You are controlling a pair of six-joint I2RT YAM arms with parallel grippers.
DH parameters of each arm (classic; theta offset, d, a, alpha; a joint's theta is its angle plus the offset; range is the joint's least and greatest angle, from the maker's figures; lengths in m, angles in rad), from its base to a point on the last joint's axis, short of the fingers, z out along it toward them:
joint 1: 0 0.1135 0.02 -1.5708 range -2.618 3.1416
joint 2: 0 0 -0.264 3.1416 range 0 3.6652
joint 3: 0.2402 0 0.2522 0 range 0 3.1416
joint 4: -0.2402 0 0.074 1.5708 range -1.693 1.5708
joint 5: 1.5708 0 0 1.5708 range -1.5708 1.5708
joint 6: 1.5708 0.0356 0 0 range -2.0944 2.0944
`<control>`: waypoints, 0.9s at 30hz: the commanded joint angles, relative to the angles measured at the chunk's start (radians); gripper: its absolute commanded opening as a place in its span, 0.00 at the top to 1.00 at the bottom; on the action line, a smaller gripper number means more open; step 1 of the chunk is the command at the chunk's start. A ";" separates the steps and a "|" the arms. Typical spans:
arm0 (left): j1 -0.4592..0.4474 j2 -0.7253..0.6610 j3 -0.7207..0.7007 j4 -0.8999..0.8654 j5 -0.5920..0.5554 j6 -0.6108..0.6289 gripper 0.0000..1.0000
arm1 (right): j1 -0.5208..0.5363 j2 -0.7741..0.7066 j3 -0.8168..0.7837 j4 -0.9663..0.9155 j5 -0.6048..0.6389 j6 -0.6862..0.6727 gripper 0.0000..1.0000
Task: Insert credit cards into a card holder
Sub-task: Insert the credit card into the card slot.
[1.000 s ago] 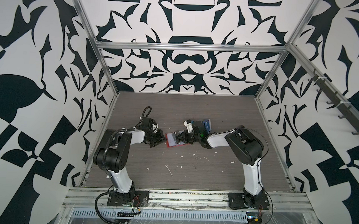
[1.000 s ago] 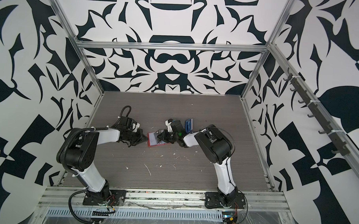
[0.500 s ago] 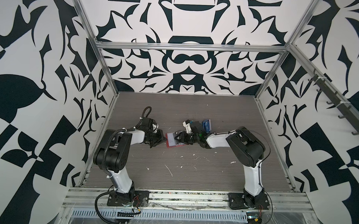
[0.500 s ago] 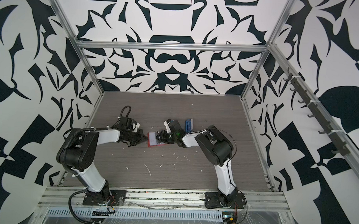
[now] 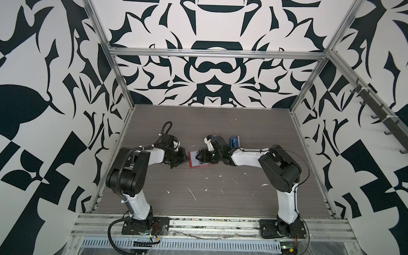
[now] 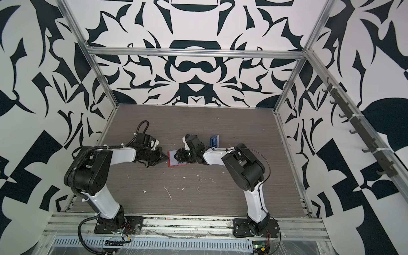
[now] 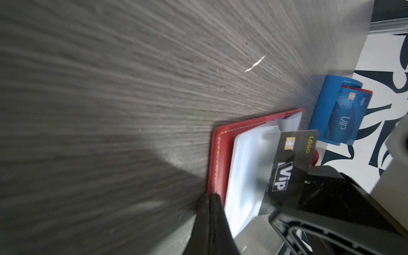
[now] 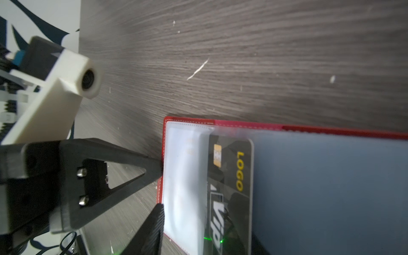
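Left gripper (image 5: pixel 186 158), clenched, pins card holder (image 5: pixel 193 162) at 9 o'clock (anti-slip, probably); right gripper (image 5: pixel 199 156), jaws spread, flanks the half-sleeved credit card (image 8: pixel 229 176).

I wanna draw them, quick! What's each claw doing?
Left claw: closed, tip against the card holder edge.
Right claw: open, by the black card.

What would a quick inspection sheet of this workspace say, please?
Surface: grey wood-grain table.
Job's things: red card holder open flat; black card partly under its clear sleeve; blue card, red card behind it, standing in the blue stand.
Clutter: white scraps scattered.
Grippers: left gripper shut, tip at the holder's edge; right gripper open over the black card.
Cables: black hose along the left arm; loops at both bases.
Surroundings: patterned walls, aluminium frame, hook rail.
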 commanded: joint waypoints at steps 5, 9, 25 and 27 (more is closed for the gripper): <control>-0.001 0.000 -0.019 -0.043 -0.023 0.015 1.00 | 0.012 -0.006 0.042 -0.217 0.083 -0.054 0.45; -0.002 0.003 -0.021 -0.041 -0.023 0.017 1.00 | 0.015 -0.004 0.065 -0.265 0.109 -0.066 0.44; -0.001 0.003 -0.025 -0.041 -0.034 0.017 1.00 | 0.019 -0.001 0.132 -0.378 0.142 -0.099 0.41; -0.001 0.003 -0.025 -0.042 -0.033 0.018 1.00 | 0.019 0.001 0.142 -0.396 0.147 -0.103 0.41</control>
